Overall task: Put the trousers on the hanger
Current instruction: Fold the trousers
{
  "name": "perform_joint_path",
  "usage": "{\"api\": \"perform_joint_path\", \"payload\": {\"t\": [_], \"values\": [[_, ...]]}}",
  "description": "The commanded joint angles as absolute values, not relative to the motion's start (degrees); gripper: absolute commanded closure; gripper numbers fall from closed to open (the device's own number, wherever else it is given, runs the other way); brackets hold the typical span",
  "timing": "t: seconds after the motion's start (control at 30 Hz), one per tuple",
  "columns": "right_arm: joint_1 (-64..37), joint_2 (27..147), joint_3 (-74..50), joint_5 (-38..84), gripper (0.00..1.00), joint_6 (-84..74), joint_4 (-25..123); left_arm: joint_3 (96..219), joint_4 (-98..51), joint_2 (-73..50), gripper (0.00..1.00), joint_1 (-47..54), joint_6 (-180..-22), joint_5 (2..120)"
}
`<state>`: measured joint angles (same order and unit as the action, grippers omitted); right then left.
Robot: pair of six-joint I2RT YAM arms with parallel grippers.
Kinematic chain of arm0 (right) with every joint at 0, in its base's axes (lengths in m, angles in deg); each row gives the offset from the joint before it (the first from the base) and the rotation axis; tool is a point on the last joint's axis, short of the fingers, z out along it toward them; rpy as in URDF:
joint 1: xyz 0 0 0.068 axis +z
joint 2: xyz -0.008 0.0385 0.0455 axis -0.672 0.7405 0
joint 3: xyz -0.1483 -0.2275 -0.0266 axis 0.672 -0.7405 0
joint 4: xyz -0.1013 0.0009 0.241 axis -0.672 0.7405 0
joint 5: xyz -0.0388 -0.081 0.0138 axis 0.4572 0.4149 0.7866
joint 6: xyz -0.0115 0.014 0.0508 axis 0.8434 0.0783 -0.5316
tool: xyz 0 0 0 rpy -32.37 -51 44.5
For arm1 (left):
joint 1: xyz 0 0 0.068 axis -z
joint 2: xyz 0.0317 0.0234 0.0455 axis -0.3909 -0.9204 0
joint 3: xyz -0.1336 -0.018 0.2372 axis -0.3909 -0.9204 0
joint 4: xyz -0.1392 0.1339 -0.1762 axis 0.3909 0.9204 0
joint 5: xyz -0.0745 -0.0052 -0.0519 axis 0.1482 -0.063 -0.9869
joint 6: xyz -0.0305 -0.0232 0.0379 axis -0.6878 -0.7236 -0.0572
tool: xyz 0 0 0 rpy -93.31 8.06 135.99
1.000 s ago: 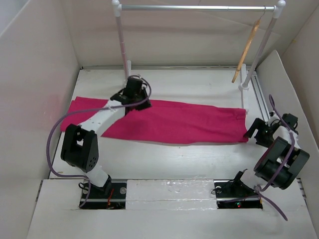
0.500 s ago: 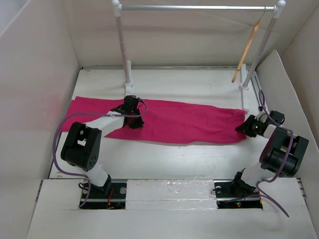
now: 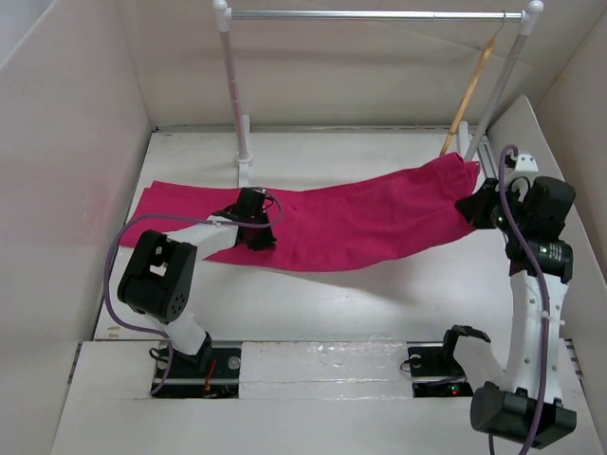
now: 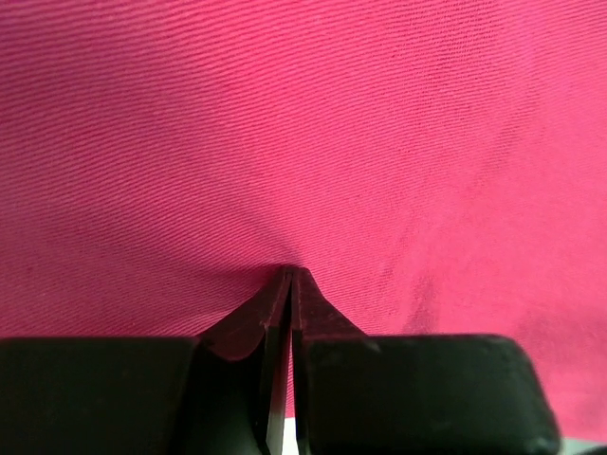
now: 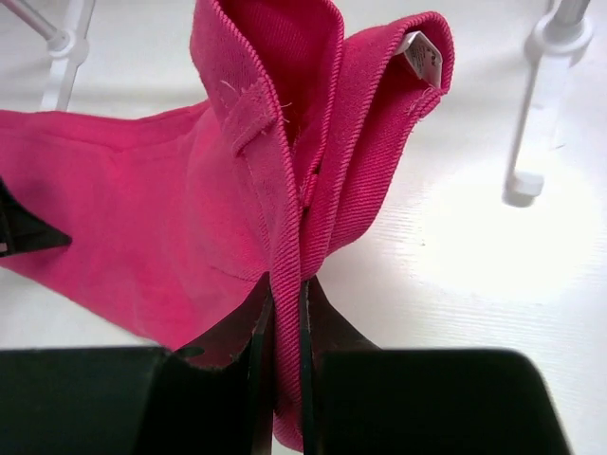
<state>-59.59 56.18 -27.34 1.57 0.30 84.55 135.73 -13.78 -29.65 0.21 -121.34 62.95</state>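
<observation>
magenta trousers (image 3: 360, 223) are lying along the table (image 3: 379, 294), waist end raised beside the hanger (image 3: 471, 90). right fingers (image 5: 242, 332) are pinching the waistband; left fingers (image 4: 251, 322) are pinching a leg fold. risk: the thin left pinch slipping, or cloth knocking the hanger off its rail (image 3: 370, 14).

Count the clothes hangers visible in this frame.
1. The hanger hangs at a slant from the right end of the rack rail, at the back of the table. No other shows, though the trousers could hide something flat beneath them.
</observation>
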Motion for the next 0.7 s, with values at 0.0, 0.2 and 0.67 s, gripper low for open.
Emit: {"api": "perform_joint_path", "payload": {"t": [0.0, 0.2, 0.67], "values": [[-58.58, 54.39, -20.3, 5.18, 1.0, 4.56, 93.99, 134.09, -14.96, -30.26, 1.0, 2.12, -120.51, 58.5], [-57.87, 54.47, -6.6, 5.88, 1.0, 7.81, 102.43, 139.79, -14.17, -35.08, 1.0, 13.36, -120.6, 59.46], [-41.13, 69.49, 11.71, 4.81, 1.0, 7.12, 97.01, 154.05, -8.89, -43.64, 1.0, 25.78, -123.93, 58.58]]}}
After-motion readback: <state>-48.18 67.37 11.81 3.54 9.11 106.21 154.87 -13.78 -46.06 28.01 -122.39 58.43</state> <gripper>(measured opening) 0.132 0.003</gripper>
